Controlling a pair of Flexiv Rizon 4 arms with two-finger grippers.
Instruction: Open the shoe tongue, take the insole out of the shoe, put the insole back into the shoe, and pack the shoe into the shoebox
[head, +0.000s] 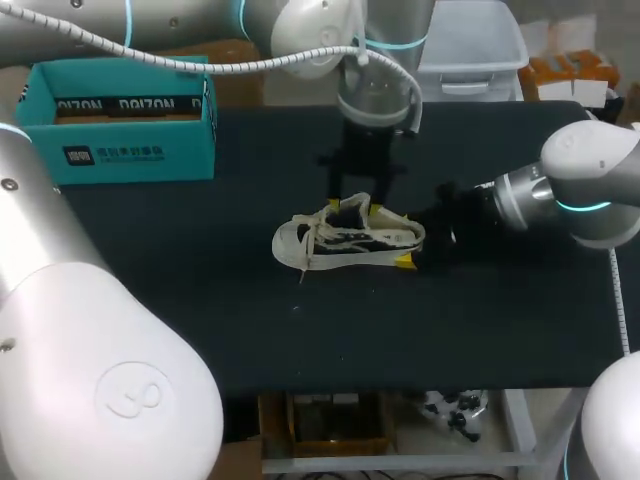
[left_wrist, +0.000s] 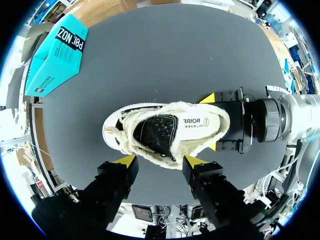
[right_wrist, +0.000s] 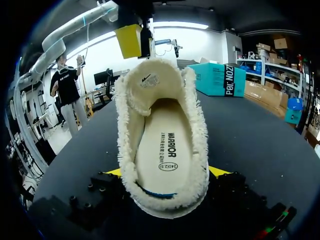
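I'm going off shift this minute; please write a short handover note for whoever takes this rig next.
Left pincer: open, poised over the cream canvas shoe near its black tongue.
Right pincer: shut on the shoe's heel, mid-table.
The cream insole lies inside the shoe. The teal cardboard shoebox stands at the far left, without the shoe.
Done: can't tell whether the insole has been out yet.
Left: at least packing the shoe into the shoebox.
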